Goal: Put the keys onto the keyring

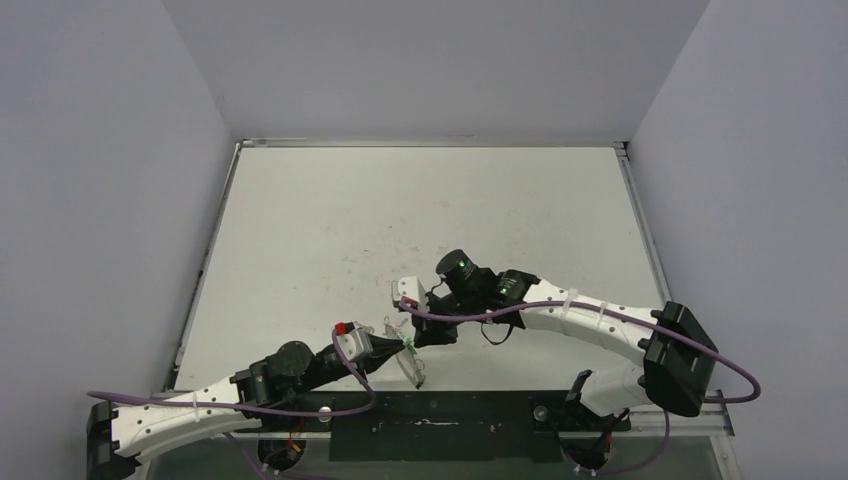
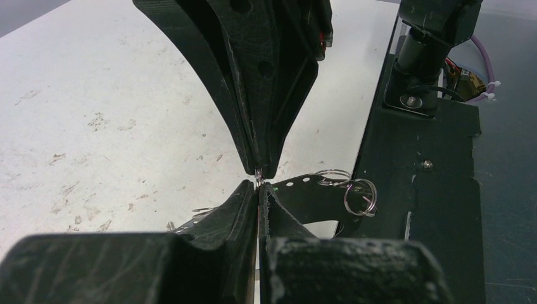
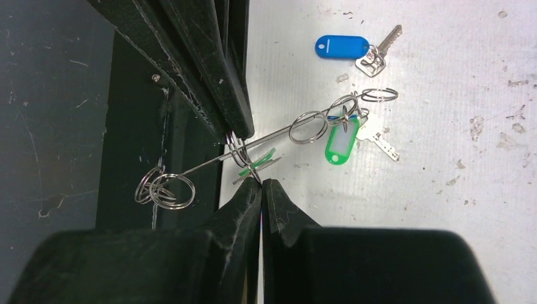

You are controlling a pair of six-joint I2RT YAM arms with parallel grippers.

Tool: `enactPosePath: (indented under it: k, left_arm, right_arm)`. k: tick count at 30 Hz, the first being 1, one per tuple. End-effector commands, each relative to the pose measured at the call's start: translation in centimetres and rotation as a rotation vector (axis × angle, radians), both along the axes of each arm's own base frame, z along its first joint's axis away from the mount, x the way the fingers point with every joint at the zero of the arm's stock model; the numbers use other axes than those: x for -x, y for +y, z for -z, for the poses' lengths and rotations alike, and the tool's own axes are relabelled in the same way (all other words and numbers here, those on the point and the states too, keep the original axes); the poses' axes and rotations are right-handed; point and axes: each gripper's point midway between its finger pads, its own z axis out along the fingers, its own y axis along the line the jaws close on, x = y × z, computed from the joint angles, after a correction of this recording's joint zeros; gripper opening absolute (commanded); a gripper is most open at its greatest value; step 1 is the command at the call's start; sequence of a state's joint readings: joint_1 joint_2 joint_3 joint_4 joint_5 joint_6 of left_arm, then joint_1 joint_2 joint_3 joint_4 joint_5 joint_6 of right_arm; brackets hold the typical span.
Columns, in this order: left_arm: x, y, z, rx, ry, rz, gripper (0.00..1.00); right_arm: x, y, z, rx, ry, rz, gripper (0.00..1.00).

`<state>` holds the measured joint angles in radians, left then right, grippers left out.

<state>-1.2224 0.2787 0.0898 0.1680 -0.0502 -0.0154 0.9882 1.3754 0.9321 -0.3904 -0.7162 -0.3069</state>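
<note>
Left claw (image 2: 258,182) clenched, with a thin strand of the keyring (image 3: 275,135) pinched between its tips. Right claw (image 3: 260,180) clenched on the first green key (image 3: 256,163), hard against the keyring wire. Ahead of the right claw we note the second green key (image 3: 342,145) on the table beneath the wire's far end. The blue key (image 3: 342,45) lies farther out, apart, on the table (image 3: 443,209).

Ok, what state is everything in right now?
Left gripper: shut on the keyring.
Right gripper: shut on a green key.
Keyring: held, small rings strung on it.
Second green key: loose, flat on the table.
Blue key: loose, flat on the table.
</note>
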Motion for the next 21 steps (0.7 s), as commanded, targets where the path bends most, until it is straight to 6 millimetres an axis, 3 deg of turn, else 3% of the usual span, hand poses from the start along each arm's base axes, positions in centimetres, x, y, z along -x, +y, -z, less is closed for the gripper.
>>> enactPosePath:
  k: [1,10,12,15,21]
  left_arm:
    - [-0.1,-0.2,-2.4,0.075,-0.021,0.000,0.00]
    - [0.0,-0.2,-2.3,0.077,-0.017,0.003,0.00]
    - [0.0,-0.3,-2.3,0.078,-0.016,0.003,0.00]
    - [-0.2,-0.5,-2.3,0.082,-0.016,-0.005,0.00]
    - [-1.2,-1.6,-2.6,0.073,-0.027,-0.033,0.00]
  right_arm:
    - [0.4,0.2,0.5,-0.013,0.019,-0.023,0.00]
    - [-0.3,0.7,0.4,-0.019,0.019,0.027,0.01]
    - [-1.0,0.4,0.0,-0.020,-0.012,0.069,0.13]
    - [-2.6,-0.3,-0.9,-0.041,-0.083,0.176,0.45]
    - [-6.6,-3.7,-3.3,-0.108,-0.229,0.502,0.81]
